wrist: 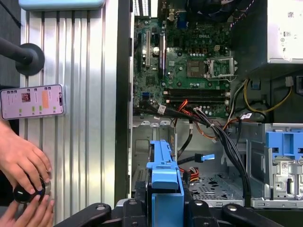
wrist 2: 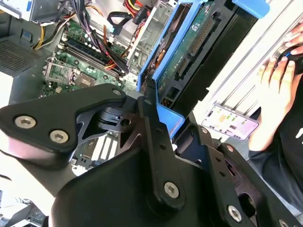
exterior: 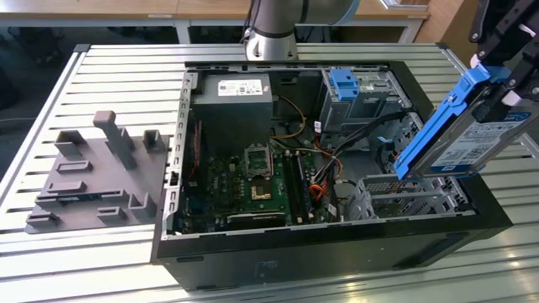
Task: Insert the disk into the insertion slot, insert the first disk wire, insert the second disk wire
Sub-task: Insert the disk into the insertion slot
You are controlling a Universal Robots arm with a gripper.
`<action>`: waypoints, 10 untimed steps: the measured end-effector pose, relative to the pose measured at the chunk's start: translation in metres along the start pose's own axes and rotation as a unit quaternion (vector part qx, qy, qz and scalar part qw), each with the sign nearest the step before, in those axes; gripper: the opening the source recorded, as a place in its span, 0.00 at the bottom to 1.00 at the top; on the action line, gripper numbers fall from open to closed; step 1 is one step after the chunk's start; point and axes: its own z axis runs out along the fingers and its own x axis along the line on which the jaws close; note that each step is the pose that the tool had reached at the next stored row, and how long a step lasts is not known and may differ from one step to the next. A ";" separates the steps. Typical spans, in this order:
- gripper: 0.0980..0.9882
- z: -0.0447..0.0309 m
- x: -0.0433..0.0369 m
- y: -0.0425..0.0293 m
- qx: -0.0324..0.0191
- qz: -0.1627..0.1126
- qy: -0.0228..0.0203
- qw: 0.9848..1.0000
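Grips the disk (exterior: 471, 142) with the gripper (exterior: 505, 85) closed on its blue carrier. Hangs it above the open computer case (exterior: 337, 252), at the exterior view's right, steeply tilted, 1 end down just above the insertion slot (exterior: 404, 197). Probably angled so to meet the cage's opening; seemingly not yet inside. Looks flat and silver-grey, with 1 white label and a bright blue plastic frame; shows a green circuit board on its underside in the second wrist view. Leaves the loose wires (wrist: 213, 127) lying beside the cage. Off on the slatted table (wrist: 85, 142): a person's hand (wrist: 23, 163) near a phone (wrist: 32, 101).
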 end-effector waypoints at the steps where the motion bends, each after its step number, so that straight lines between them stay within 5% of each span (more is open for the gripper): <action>1: 0.30 0.0004 0.0001 0.0018 0.001 0.000 0.000 1.000; 10: 0.30 0.0078 0.0002 0.0066 0.004 0.000 0.000 1.000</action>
